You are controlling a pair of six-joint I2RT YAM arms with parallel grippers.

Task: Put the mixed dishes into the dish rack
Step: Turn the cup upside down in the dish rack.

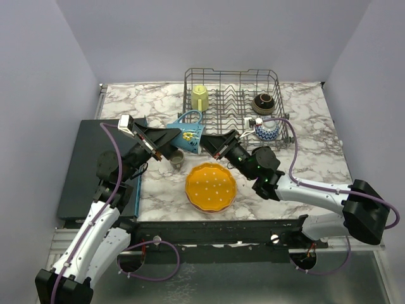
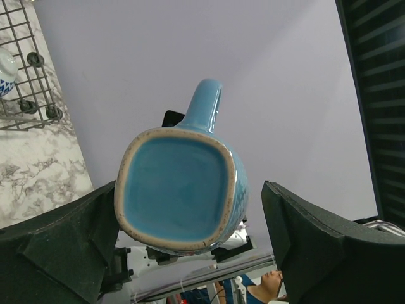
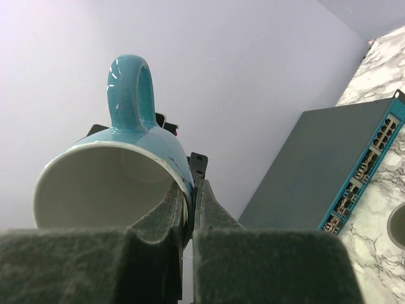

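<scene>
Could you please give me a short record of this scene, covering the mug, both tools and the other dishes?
blue mug: in the air above the table, on its side
right tool: shut on the mug's rim
left tool: open, flanking the mug's base
dish rack: holds yellow mug and brown bowl
patterned bowl: at rack's front right corner; inside or outside unclear
orange plate: flat on table
small grey cup: on table, beside the plate

Blue mug [image 1: 187, 134] sideways aloft, orange dotted plate [image 1: 211, 187] flat, dish rack [image 1: 231, 70] behind
</scene>
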